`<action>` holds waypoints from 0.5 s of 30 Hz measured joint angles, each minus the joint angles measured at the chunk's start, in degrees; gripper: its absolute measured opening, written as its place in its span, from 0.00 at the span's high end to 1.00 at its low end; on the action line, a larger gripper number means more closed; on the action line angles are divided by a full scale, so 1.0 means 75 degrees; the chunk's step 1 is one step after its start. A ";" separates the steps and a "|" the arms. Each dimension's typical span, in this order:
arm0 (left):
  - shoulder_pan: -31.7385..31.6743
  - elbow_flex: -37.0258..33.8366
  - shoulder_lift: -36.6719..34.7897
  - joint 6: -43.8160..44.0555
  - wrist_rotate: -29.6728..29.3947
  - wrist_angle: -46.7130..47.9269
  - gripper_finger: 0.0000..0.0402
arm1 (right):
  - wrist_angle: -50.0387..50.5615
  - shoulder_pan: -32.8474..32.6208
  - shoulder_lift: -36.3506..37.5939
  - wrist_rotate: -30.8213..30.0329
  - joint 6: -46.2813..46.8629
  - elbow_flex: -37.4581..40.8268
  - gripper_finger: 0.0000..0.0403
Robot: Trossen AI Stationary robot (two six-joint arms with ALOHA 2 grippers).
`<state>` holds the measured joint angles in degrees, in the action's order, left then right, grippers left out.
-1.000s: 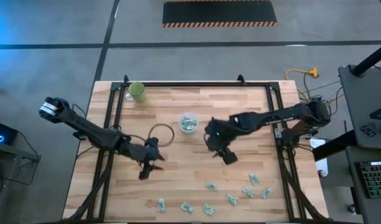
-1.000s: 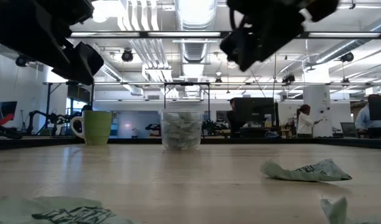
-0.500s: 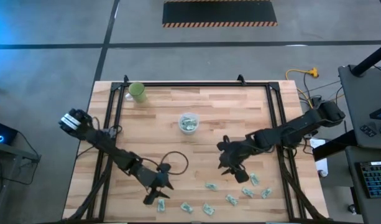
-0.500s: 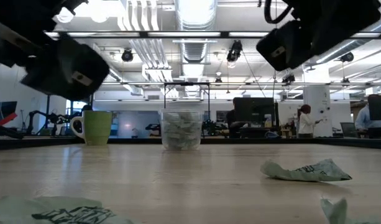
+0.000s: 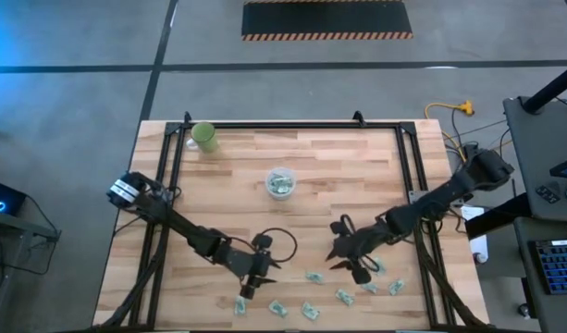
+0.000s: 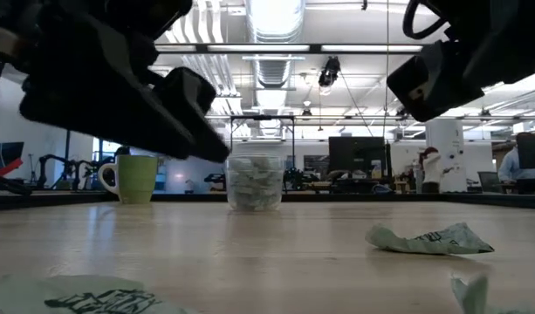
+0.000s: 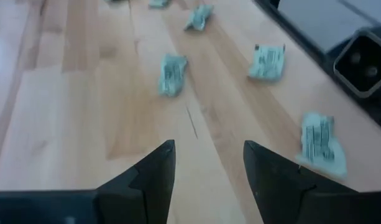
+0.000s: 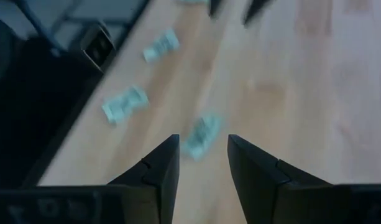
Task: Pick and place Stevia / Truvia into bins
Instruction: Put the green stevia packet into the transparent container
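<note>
Left pincer (image 5: 247,289), right pincer (image 5: 352,269) moved nearer packets (image 5: 313,277).

Wooden worktop with two cups and scattered packets

The light plank worktop (image 5: 292,222) carries an opaque green cup (image 5: 205,136) near its far left corner and a clear cup (image 5: 281,181) holding packets near the middle. Pale green packets (image 5: 343,297) lie loose along the near edge, most toward the right, apart from one another and well apart from both cups.
</note>
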<state>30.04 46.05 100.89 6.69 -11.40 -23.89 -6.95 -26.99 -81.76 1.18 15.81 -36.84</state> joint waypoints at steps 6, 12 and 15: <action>0.0043 -0.0189 -0.0487 0.0681 -0.0002 0.0744 0.57 | -0.2106 -0.0218 -0.0800 -0.0048 -0.0044 0.0431 0.68; 0.0079 -0.0188 -0.0990 0.1059 -0.0046 0.1464 0.57 | -0.2317 -0.0285 -0.1924 -0.0040 -0.0087 0.0110 0.69; 0.0074 -0.0196 -0.1235 0.1059 -0.0172 0.1745 0.57 | -0.2306 -0.0284 -0.2328 -0.0042 -0.0113 -0.0056 0.68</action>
<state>30.60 44.58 91.62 14.63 -12.69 -10.81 -24.24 -29.12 -99.22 0.86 14.96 -37.26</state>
